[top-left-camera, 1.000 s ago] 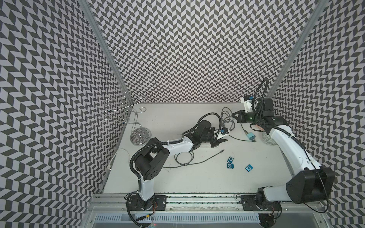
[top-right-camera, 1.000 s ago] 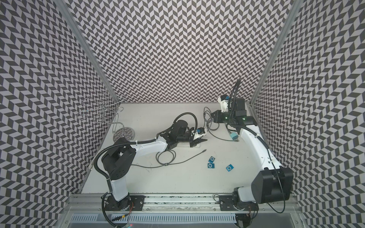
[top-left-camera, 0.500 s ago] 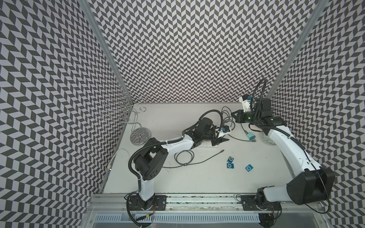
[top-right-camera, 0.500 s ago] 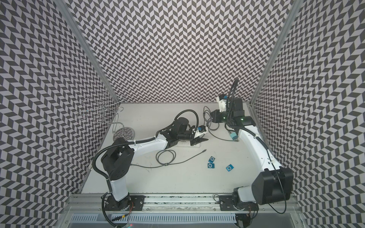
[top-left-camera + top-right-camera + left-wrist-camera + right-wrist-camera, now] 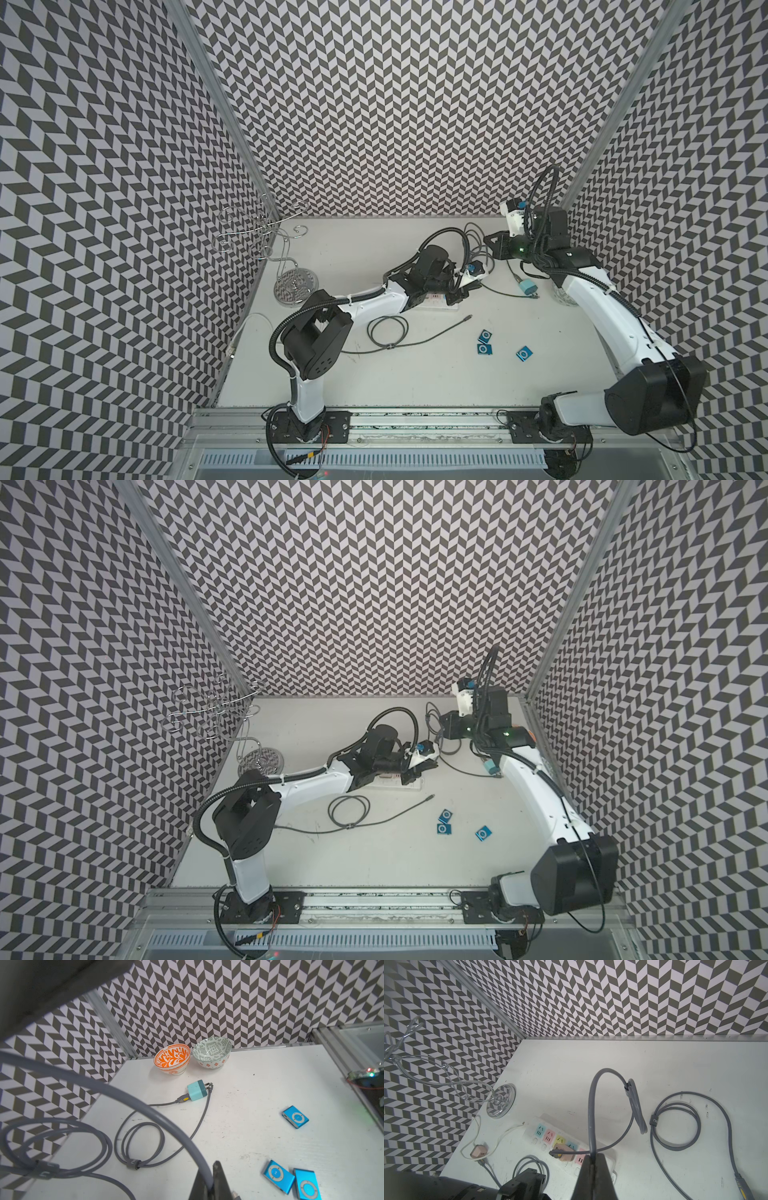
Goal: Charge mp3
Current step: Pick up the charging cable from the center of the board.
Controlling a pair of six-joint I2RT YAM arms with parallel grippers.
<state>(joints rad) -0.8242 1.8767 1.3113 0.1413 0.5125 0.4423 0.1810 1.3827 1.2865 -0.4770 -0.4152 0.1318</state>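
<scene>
Pinching grey cable [image 5: 187, 1139] in both sets of jaws over the bench [image 5: 415, 386].
The left jaws are closed tight on the cable, which arcs away from them; the right jaws are likewise closed on grey cable [image 5: 591, 1122] that rises above the power strip [image 5: 542, 1129], where a pink charger [image 5: 566, 1152] sits. Whether both hold one cable cannot be told. Beyond, a teal charger [image 5: 196, 1091] lies near two bowls [image 5: 172, 1059], and three blue mp3 players [image 5: 484, 349] lie loose on the bench, untouched, well apart from either arm's jaws.
</scene>
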